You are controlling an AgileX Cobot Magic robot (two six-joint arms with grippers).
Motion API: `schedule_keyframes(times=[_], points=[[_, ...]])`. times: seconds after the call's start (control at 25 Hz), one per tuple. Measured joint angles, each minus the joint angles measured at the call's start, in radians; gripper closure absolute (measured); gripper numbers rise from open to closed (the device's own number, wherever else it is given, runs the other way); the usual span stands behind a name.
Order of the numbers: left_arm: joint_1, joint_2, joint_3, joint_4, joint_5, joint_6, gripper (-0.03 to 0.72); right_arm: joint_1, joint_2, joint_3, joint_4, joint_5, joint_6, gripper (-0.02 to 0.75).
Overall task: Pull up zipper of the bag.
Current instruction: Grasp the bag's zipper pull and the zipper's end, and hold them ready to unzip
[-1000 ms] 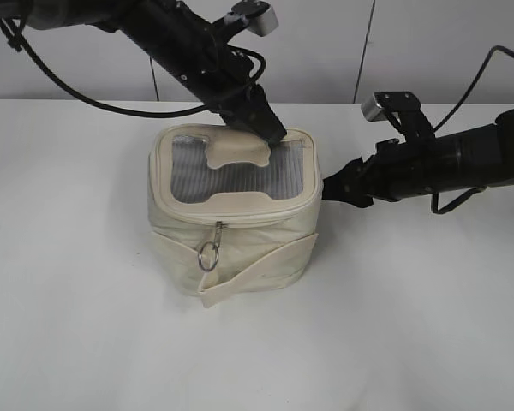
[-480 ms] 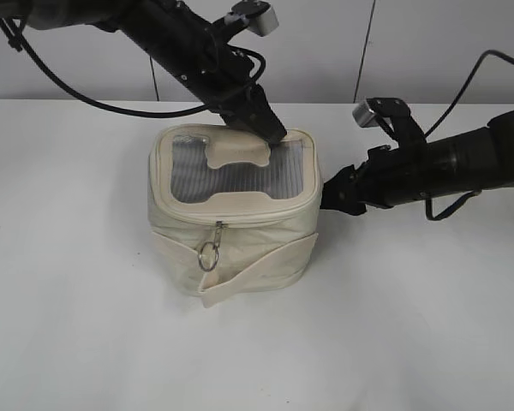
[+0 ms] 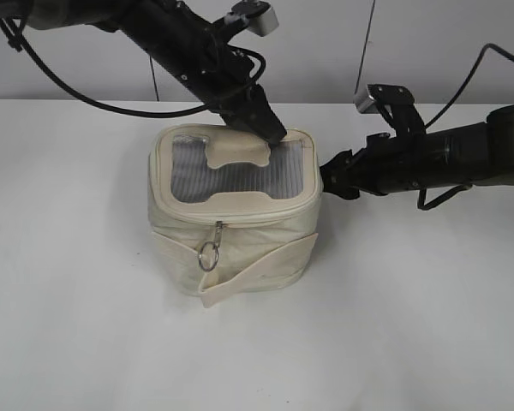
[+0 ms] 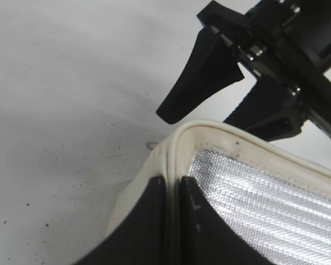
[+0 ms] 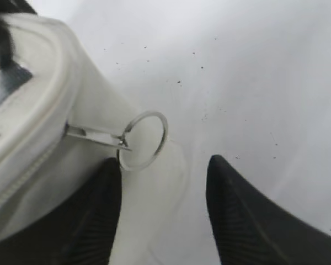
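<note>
The cream bag (image 3: 240, 244) stands mid-table, lid with grey mesh window up. The zipper (image 3: 248, 216) runs round the lid rim. One silver slider with a ring pull (image 3: 208, 254) hangs at the front. My left gripper (image 3: 276, 134) is shut on the lid's back right rim; in the left wrist view (image 4: 174, 185) its jaws pinch the cream rim beside the mesh. My right gripper (image 3: 328, 168) is open at the bag's right side. In the right wrist view (image 5: 164, 165) a second ring pull (image 5: 146, 140) sticks out from the bag (image 5: 33, 116), just above the left jaw and not held.
The white table (image 3: 411, 325) surrounds the bag. A grey wall (image 3: 428, 43) runs behind. The left arm and its cable (image 3: 86, 94) hang over the back left. The right arm (image 3: 463, 158) lies low over the table at the right.
My right gripper has moved left and slightly up, closing in on the bag's right side. The left gripper and the bag have not moved.
</note>
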Motion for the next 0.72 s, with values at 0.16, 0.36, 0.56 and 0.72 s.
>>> schedule_keyframes(times=[0.16,0.36,0.56,0.72], points=[[0.000,0.000,0.000,0.001,0.000,-0.002,0.647,0.001,0.000,0.000,-0.053,-0.005,0.001,0.338],[0.000,0.000,0.000,0.002,-0.001,-0.004,0.647,0.001,0.000,0.000,-0.064,0.014,0.001,0.338],[0.000,0.000,0.000,0.002,-0.002,-0.005,0.647,0.001,0.000,-0.006,-0.002,0.019,-0.022,0.338],[0.000,0.000,0.000,0.002,-0.002,-0.008,0.648,0.002,0.000,-0.010,0.038,0.000,-0.049,0.339]])
